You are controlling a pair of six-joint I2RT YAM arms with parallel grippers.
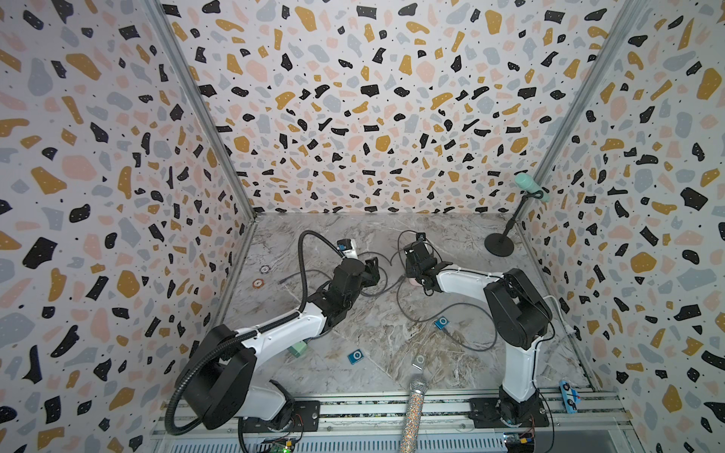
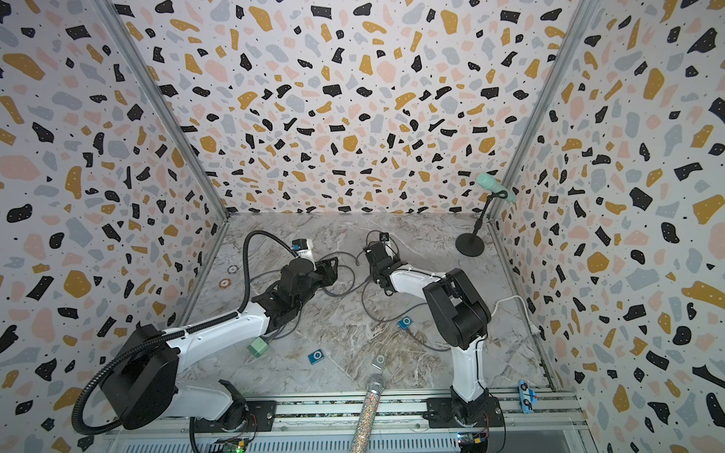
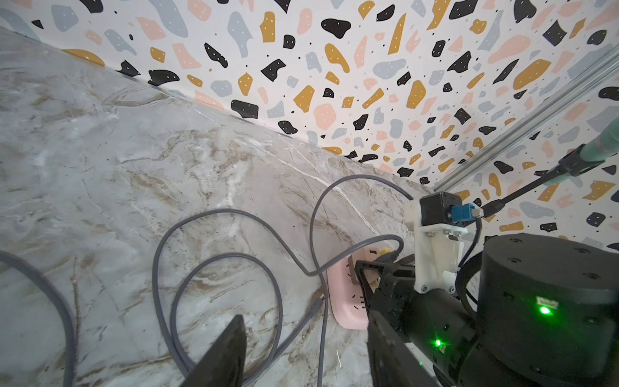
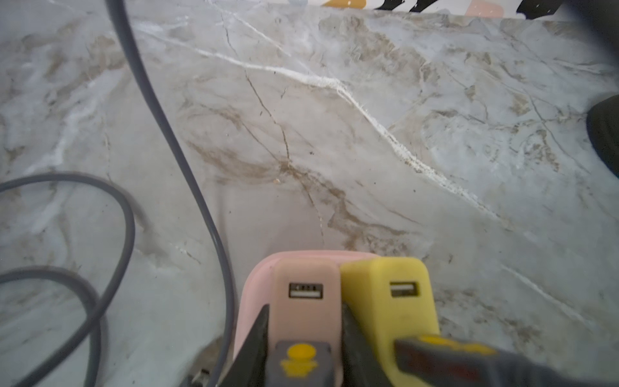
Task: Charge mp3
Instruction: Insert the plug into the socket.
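Right wrist view: right end effector (image 4: pixel 304 306) pinched narrow on a grey cable plug (image 4: pixel 301 362), just before the USB port of the pink charger block (image 4: pixel 304 274).
Left end effector (image 3: pixel 304 316) stands half-wide and empty beside it; a blue square mp3 player (image 1: pixel 441 322) lies well behind both, toward the right arm's base.

Blue mp3 player (image 1: pixel 441 322) beside grey cable (image 1: pixel 398 298)

readable text: none | blue mp3 player (image 1: pixel 441 322): markings too small | round token (image 1: pixel 257 282): print blurred
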